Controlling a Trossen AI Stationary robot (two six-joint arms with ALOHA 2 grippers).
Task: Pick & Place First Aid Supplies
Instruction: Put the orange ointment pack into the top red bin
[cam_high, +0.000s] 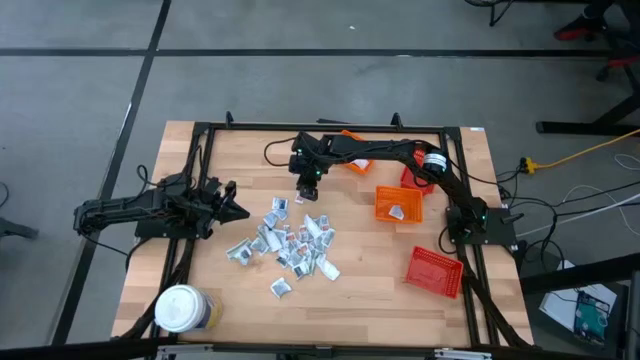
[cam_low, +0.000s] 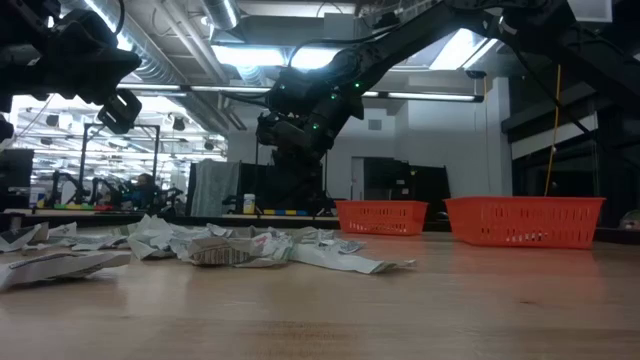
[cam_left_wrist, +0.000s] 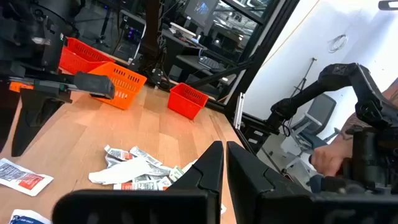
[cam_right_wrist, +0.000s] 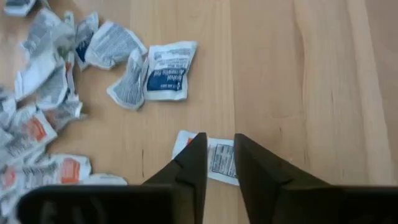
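Note:
The first aid supplies (cam_high: 290, 245) are a loose heap of small silvery-white packets lying flat on the middle of the wooden table; the low view shows the heap (cam_low: 220, 245) too. My right gripper (cam_high: 306, 190) hangs above the heap's far edge, tipped downward. In the right wrist view my right gripper (cam_right_wrist: 219, 146) has its fingers slightly parted with nothing between them, and a single packet (cam_right_wrist: 221, 165) lies on the table below. My left gripper (cam_high: 240, 211) waits at the table's left, level and shut, clear of the packets.
An orange basket (cam_high: 384, 196) right of the heap holds one packet (cam_high: 399, 212). A red basket (cam_high: 435, 270) sits near the right front, and two more baskets (cam_high: 355, 163) (cam_high: 412, 178) lie under the right arm. A white-lidded jar (cam_high: 182, 310) stands at the near left corner.

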